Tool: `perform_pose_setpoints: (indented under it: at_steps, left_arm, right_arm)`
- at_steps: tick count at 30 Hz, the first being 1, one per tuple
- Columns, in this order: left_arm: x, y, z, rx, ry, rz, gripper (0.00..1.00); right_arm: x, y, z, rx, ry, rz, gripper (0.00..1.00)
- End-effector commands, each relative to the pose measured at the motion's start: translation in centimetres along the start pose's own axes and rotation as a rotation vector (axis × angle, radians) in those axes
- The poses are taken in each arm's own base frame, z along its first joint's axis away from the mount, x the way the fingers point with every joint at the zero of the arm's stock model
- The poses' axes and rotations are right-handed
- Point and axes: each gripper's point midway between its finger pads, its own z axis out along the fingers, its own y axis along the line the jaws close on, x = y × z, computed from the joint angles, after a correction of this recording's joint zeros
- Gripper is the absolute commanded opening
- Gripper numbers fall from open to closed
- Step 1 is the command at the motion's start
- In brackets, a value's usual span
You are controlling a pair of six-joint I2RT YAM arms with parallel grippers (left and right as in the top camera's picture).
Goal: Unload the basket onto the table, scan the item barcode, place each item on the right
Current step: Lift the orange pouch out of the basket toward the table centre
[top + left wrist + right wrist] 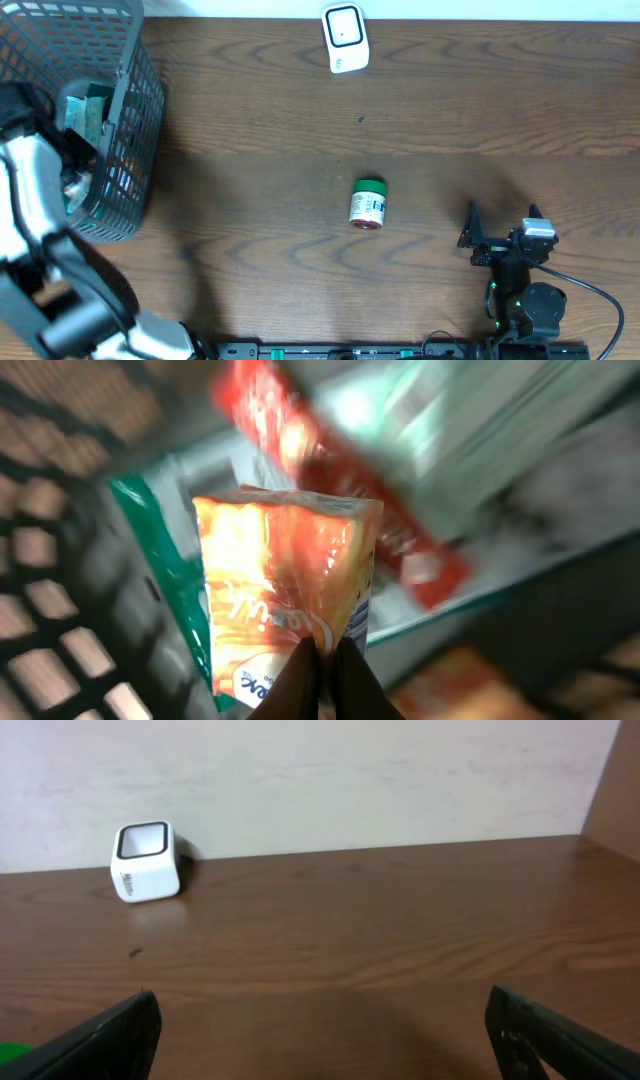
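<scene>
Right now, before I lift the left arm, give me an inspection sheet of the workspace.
Surface: wooden table, bare grain.
Job's things: scanner at the far edge; orange carton inside the basket; jar lying on its side mid-table.
Clutter: other packs in the basket, blurred.
Grippers: left gripper shut on the carton's lower edge; right gripper open, empty, over the table.
Cables: black cable by the right arm's base.
Surroundings: pale wall behind the table.
</scene>
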Motion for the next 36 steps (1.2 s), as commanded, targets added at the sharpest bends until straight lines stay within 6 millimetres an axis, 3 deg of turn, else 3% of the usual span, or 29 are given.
perform_pose_setpoints:
  at_steps: [1, 8, 14, 20, 23, 28, 36]
  left_arm:
    - [-3.7, -1.1, -8.1, 0.131, -0.208, -0.058, 0.07]
    - [-3.4, -3.7, -17.1, 0.397, -0.341, -0.037, 0.07]
    - [0.0, -8.6, -24.1, 0.801, -0.303, 0.083, 0.07]
    - [4.4, -11.9, -28.4, 1.086, -0.182, 0.217, 0.07]
    - [7.0, -13.6, -29.6, 1.209, -0.079, 0.296, 0.08]
    - [10.7, -15.9, -29.4, 1.297, 0.096, 0.382, 0.07]
    - [17.5, -19.2, -26.3, 1.297, 0.379, 0.516, 0.07]
  right_arm:
    - [0.0, -0.2, 0.0, 0.009, -0.001, 0.013, 0.99]
    - [0.0, -0.2, 0.0, 0.009, -0.001, 0.013, 0.99]
    - [0.0, -0.2, 0.0, 0.009, -0.001, 0.013, 0.99]
    - [0.0, -0.2, 0.0, 0.009, -0.001, 0.013, 0.99]
    - [0.0, -0.2, 0.0, 0.009, -0.001, 0.013, 0.99]
    - [0.0, -0.2, 0.0, 0.009, -0.001, 0.013, 0.99]
    - [0.0, -0.2, 0.0, 0.009, -0.001, 0.013, 0.99]
